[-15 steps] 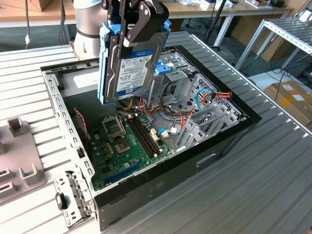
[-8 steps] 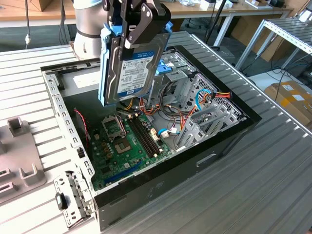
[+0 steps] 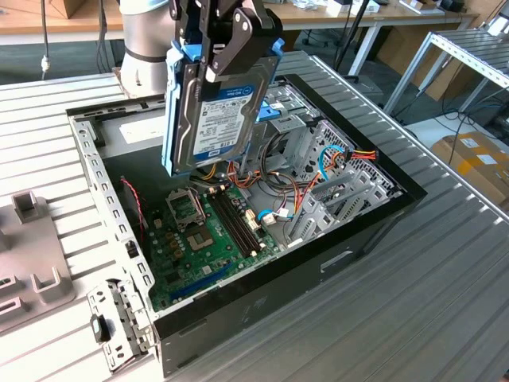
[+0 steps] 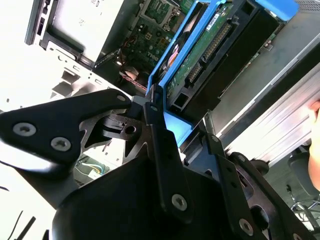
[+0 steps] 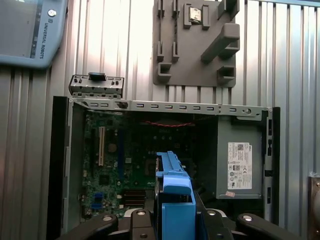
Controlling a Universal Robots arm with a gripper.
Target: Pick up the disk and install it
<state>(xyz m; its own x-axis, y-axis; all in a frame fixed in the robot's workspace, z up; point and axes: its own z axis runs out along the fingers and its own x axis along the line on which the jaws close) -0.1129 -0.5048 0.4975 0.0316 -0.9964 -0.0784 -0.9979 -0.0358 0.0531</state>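
One disk (image 3: pixel 215 119), gripper (image 3: pixel 236 57) clamped tight on its top end, hanging upright over the open PC case (image 3: pixel 270 298), motherboard (image 3: pixel 199 239) and cables (image 3: pixel 288 191) sitting inside it

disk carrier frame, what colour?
Bright blue carrier around the dark disk, best in the exterior view.

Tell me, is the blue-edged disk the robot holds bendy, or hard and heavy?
Probably stiff: the disk hangs edge-down from the gripper without sagging. It is likely heavy for its size, since it looks like a thick, metal-looking block. Its blue plastic frame looks smooth, so it might slip if gripped loosely.
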